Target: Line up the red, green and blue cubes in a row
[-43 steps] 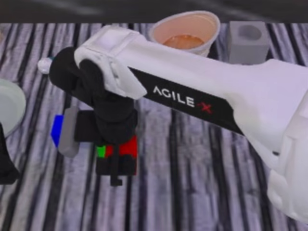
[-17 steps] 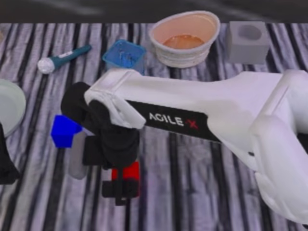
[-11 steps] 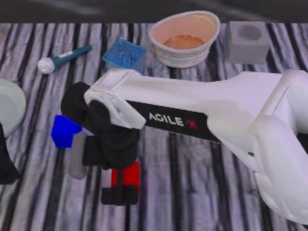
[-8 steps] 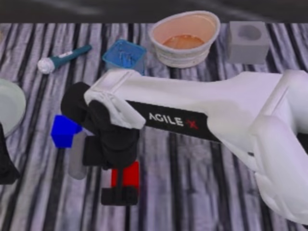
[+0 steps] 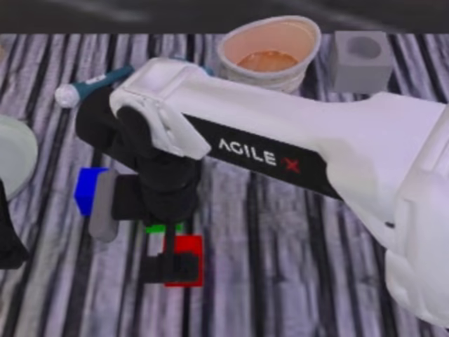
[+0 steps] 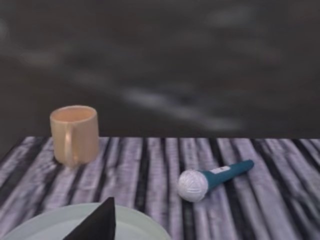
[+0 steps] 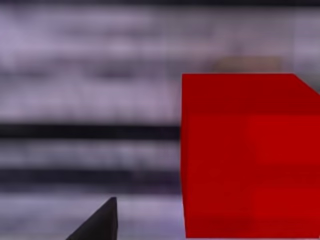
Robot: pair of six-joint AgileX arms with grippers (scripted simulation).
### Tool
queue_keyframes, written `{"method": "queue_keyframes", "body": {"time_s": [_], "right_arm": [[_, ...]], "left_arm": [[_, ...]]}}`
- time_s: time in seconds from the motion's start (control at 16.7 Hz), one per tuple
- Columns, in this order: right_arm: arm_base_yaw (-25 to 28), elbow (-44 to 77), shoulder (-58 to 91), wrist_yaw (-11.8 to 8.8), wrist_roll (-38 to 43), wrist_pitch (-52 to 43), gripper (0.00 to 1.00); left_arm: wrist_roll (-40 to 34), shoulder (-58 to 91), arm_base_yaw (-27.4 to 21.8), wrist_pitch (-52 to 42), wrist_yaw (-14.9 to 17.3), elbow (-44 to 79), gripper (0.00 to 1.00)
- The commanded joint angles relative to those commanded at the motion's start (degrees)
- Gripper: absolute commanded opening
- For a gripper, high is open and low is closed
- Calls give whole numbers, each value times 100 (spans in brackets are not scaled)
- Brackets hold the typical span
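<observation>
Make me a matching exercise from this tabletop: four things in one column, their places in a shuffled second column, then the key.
1. red cube
2. blue cube
3. microphone
4. grey block

A. far corner of the table, top view's right
B. under the right gripper
C. far side, top view's left
D. partly hidden behind the right arm's wrist, on the top view's left

Pairs: 1-B, 2-D, 3-C, 4-A

The top view looks down on the table [image 5: 280,281] at a slant. The left wrist view faces low across its far edge (sharing the microphone [image 6: 210,180]). The right wrist view sits close against the red cube [image 7: 250,160].
</observation>
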Motion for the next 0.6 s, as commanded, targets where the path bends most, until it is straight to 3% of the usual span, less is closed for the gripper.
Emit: {"method": "queue_keyframes", "body": {"time_s": [0.6], "right_arm": [[-172,-50,-393,-30,70,-2,100]], "left_arm": [[-101,290,-75,-197,-12,283,100]]}}
